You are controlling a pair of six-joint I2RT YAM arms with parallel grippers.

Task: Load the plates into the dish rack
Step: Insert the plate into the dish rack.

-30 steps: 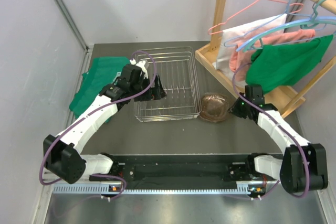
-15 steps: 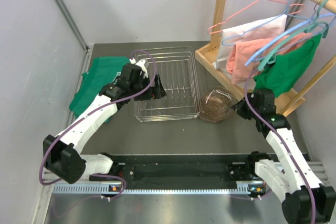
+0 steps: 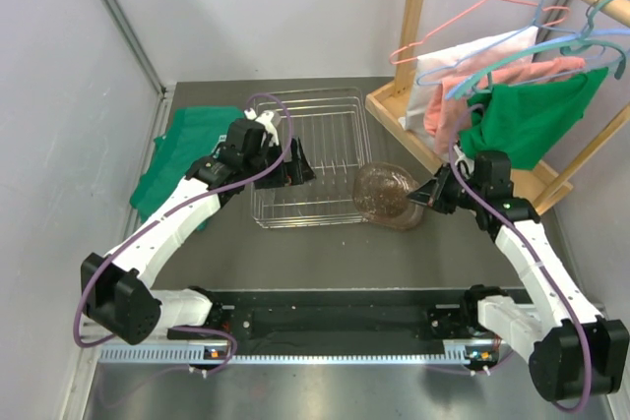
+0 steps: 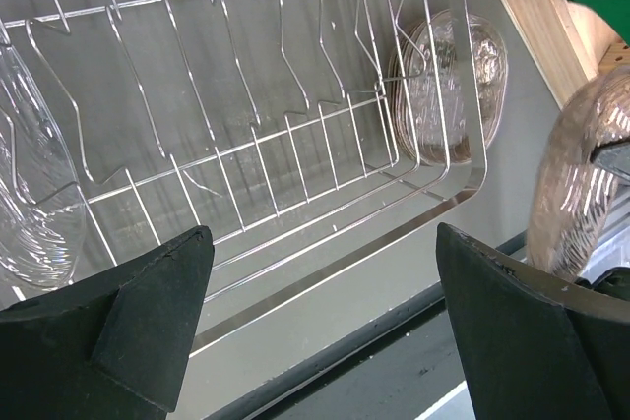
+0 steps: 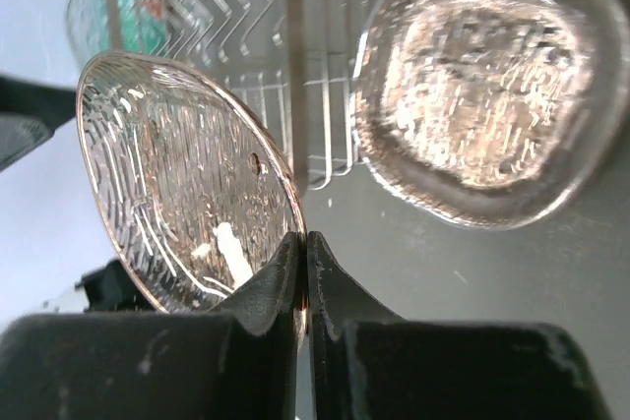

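Note:
The silver wire dish rack (image 3: 335, 115) lies at the table's centre. My left gripper (image 3: 295, 169) hovers open over its left part, empty (image 4: 320, 243). One clear plate (image 4: 25, 204) stands in the rack by it. My right gripper (image 3: 425, 196) is shut on the rim of a brown glass plate (image 3: 379, 186), held on edge just right of the rack (image 5: 187, 184). Its fingertips (image 5: 302, 238) pinch that rim. More brown-tinted plates (image 5: 482, 86) lie stacked on the table under it, beside the rack's right wall (image 4: 448, 86).
A green cloth (image 3: 182, 154) lies left of the rack. A wooden clothes stand (image 3: 418, 36) with hangers and hanging garments (image 3: 532, 110) fills the right rear, its base (image 3: 512, 174) close behind my right arm. Grey walls close both sides.
My right gripper has lifted a brown plate off the stack, tipped it on edge and carried it left toward the rack. The hanging garments have swung. The left arm has stayed still.

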